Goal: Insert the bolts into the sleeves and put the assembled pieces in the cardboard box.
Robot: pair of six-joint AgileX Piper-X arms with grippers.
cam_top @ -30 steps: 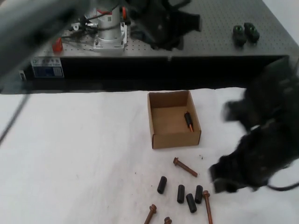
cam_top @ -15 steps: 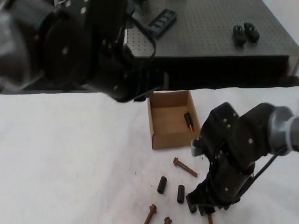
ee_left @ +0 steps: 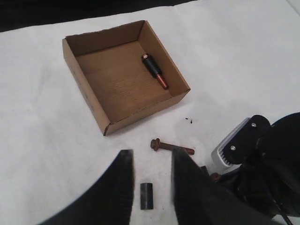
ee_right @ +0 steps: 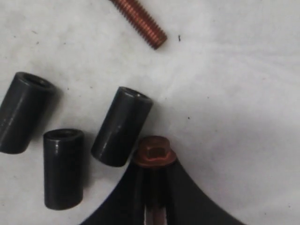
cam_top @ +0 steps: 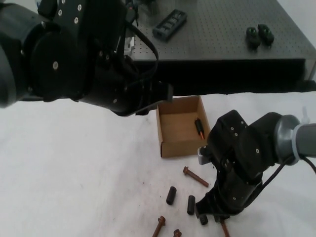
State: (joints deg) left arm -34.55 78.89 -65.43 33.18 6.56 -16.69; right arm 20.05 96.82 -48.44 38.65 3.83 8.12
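Note:
The cardboard box (cam_top: pixel 168 129) stands open on the white cloth, also in the left wrist view (ee_left: pixel 86 91), with one assembled piece (ee_left: pixel 154 71) lying inside. In front of it lie a copper bolt (ee_left: pixel 171 146), loose black sleeves (cam_top: pixel 171 195) (cam_top: pixel 191 205) and more bolts (cam_top: pixel 159 226). My left gripper (ee_left: pixel 151 154) hangs open above a sleeve (ee_left: pixel 147 195). My right gripper (ee_right: pixel 153 171) is low on the cloth, its fingers shut on the shaft of a bolt (ee_right: pixel 154 152) whose head touches a sleeve (ee_right: pixel 122 125). Two other sleeves (ee_right: pixel 63 168) (ee_right: pixel 23 112) lie beside it.
The left arm's bulk (cam_top: pixel 74 54) hangs over the cloth's left half and the box's back corner. Behind the cloth is a perforated metal bench (cam_top: pixel 222 34) with small black parts. Another bolt's threaded end (ee_right: pixel 140 21) lies near the right gripper.
The left arm has swung in over the cloth toward the box. The right arm came down from the right edge onto the bolt beside the sleeves.

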